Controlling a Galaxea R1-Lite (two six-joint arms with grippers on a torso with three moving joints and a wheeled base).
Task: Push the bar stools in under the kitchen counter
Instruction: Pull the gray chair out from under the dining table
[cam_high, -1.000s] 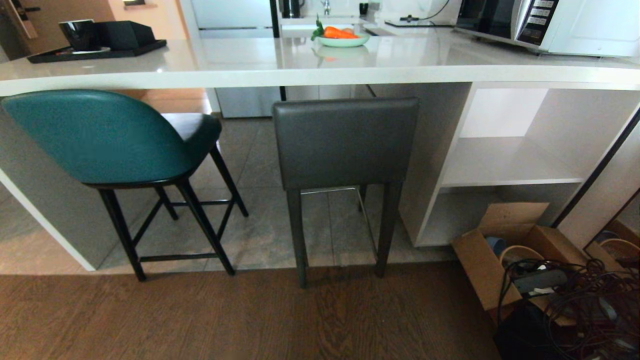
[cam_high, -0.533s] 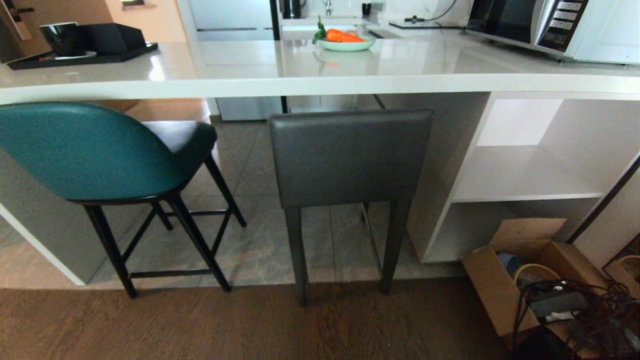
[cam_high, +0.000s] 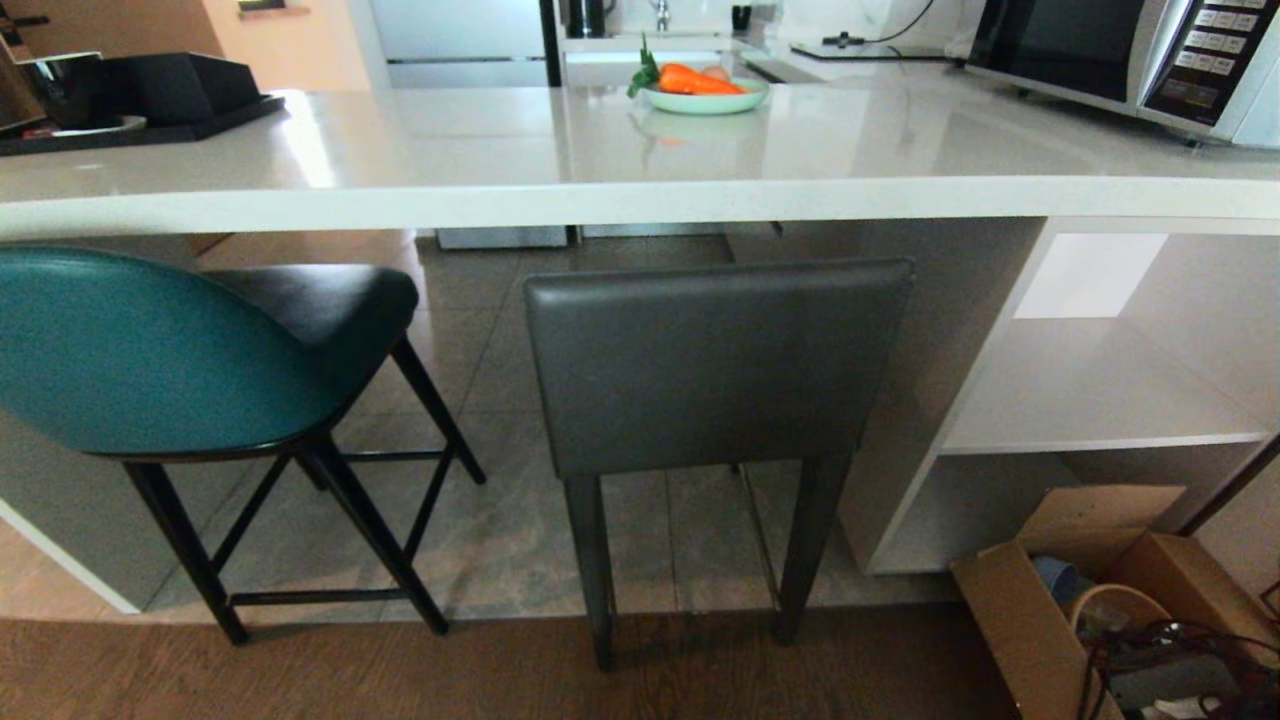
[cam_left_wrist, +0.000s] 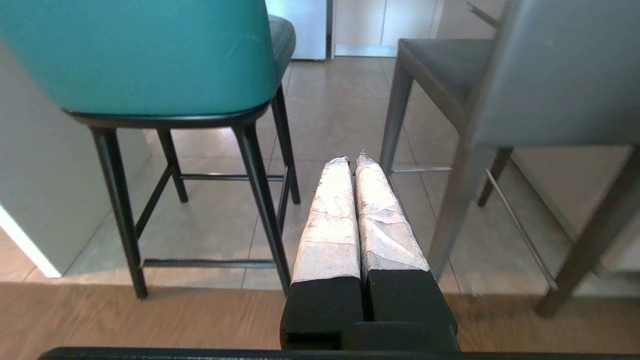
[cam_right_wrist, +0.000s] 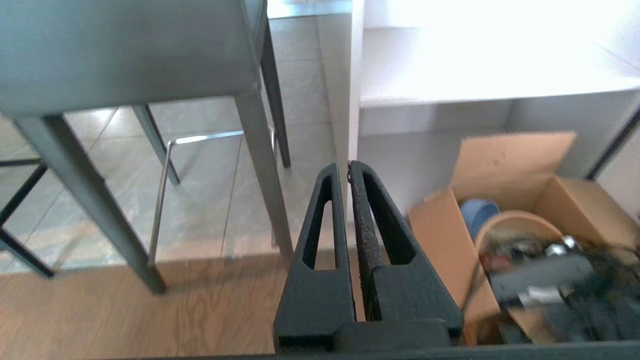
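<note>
View has closed in on the grey stool (cam_high: 715, 365) | my left gripper (cam_left_wrist: 352, 161) and right gripper (cam_right_wrist: 348, 167) pinched together, empty | teal stool (cam_high: 150, 350) – both backs near of the counter (cam_high: 600, 205) edge – pushing remains.

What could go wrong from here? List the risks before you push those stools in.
1. The grey stool stands close beside the counter's grey side panel; a skewed push might knock its legs against it.
2. The teal stool sits angled, so a push could turn it rather than slide it.
3. Both left gripper and right gripper are shut and narrow, and might slip off the padded backs.
</note>
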